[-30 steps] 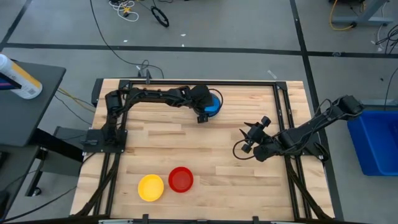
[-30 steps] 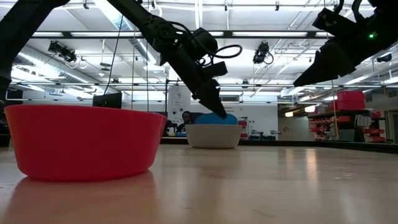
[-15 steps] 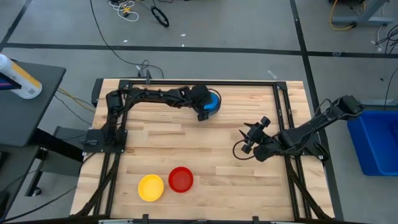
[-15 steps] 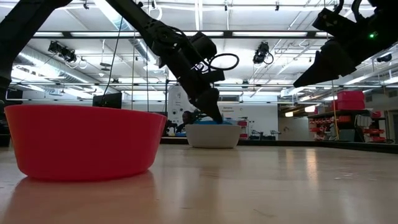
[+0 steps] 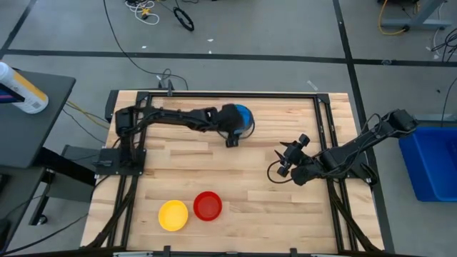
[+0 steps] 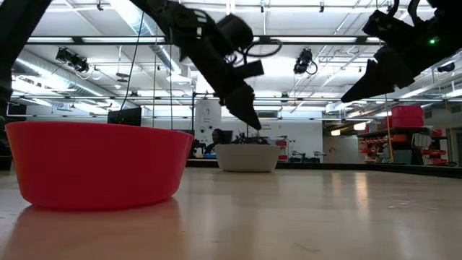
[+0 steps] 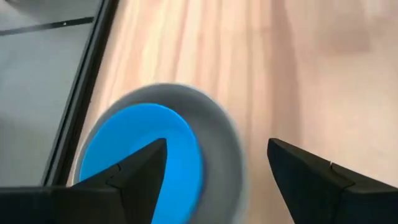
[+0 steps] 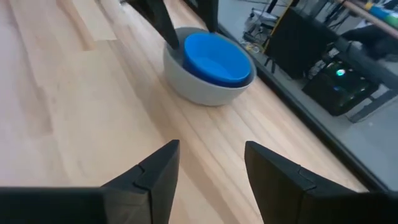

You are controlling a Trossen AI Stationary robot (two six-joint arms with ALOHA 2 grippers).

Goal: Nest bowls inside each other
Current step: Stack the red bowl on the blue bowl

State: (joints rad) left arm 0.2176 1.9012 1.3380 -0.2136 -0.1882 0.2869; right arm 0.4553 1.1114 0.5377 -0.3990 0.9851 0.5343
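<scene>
A grey bowl (image 5: 245,123) stands at the middle of the table's far side, with a blue bowl (image 8: 216,57) nested in it. My left gripper (image 5: 232,140) hangs open just above the stack's near rim and touches nothing; in the left wrist view the stack (image 7: 155,152) lies between and beyond its fingertips. Over the table's right half, my right gripper (image 5: 285,158) is open and holds nothing. A red bowl (image 5: 208,205) and a yellow bowl (image 5: 173,215) rest side by side on their bases near the front edge.
A blue bin (image 5: 434,163) stands off the table's right edge. A dark side table with a white bottle (image 5: 20,89) is off to the left. Black frame rails (image 5: 332,128) run along the table's sides. Bare wood lies between the stack and the front bowls.
The blue bowl, which stood up above the grey rim, has sunk down into the grey bowl. My left gripper, still open, has risen clear of the stack and drawn slightly toward the near edge.
</scene>
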